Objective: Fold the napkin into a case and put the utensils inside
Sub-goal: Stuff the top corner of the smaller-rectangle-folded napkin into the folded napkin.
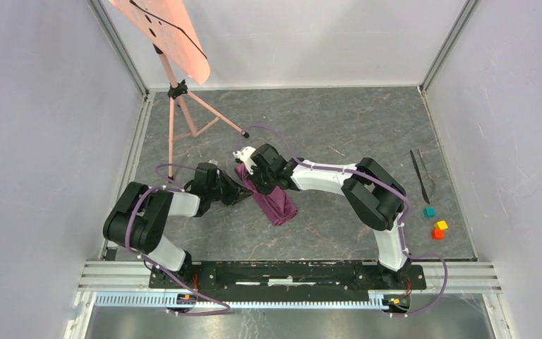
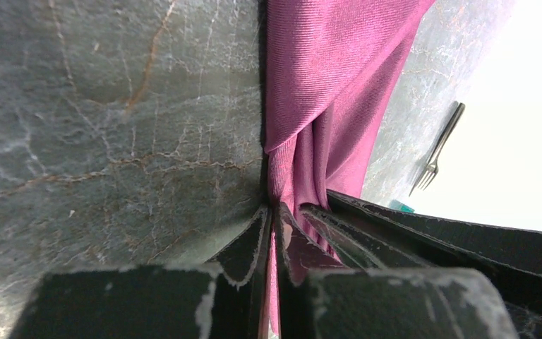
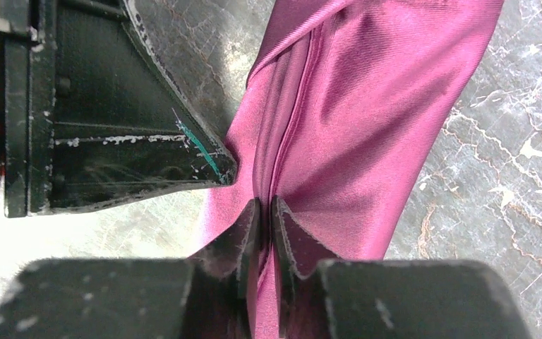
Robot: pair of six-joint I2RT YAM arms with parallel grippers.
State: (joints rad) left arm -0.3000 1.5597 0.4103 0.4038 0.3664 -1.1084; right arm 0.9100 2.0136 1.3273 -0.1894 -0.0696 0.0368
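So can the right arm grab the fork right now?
Probably not yet. The right gripper is shut on the napkin, and the fork lies far off near the table edge. Nothing seems to block the way once it lets go.

No text, label, brand, number or sign can be read in any of the views. A few small dark marks are seen on the salmon-pink sheet (image 1: 162, 32) carried by the stand (image 1: 177, 90) near the far left corner of the desk, but they are too small to be made out.
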